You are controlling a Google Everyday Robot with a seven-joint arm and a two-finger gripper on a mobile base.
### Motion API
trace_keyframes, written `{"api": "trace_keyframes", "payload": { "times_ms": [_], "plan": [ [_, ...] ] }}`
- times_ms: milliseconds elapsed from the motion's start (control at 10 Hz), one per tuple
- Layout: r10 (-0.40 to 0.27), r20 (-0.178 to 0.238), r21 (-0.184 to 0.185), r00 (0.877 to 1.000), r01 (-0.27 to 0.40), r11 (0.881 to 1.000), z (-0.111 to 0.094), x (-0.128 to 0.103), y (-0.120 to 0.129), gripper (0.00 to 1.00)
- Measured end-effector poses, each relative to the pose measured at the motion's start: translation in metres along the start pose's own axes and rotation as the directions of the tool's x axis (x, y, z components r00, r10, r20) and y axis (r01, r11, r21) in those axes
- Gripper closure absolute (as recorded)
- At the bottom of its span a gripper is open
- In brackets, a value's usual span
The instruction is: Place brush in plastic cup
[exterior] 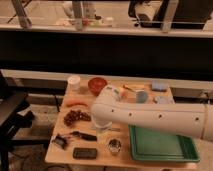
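The brush (pixel 80 135) lies on the front left of the wooden table (pixel 60 157), black handle pointing right and greyish head at the left end. A white plastic cup (pixel 74 82) stands at the back left corner. My white arm reaches in from the right, and its rounded end hangs over the table's middle. My gripper (pixel 102 125) is under that end, mostly hidden by the arm, just right of and behind the brush handle. It holds nothing that I can see.
A red bowl (pixel 97 85) is beside the white cup. An orange item (pixel 76 104) and dark grapes (pixel 76 117) lie left of the gripper. A flat black block (pixel 85 153) and a small metal cup (pixel 114 146) sit at the front. A green tray (pixel 160 146) fills the front right. A blue cup (pixel 142 96) stands behind.
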Motion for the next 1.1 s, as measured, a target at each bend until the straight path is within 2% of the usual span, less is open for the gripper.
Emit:
{"api": "trace_keyframes", "payload": {
  "times_ms": [300,1100],
  "plan": [
    [0.007,0.005,-0.004,1.000,-0.007,1.000,0.017,-0.004,0.004,0.20],
    [-0.014,0.034,-0.016,0.999,0.014,1.000,0.039,-0.014,0.004,0.20]
  ]
}}
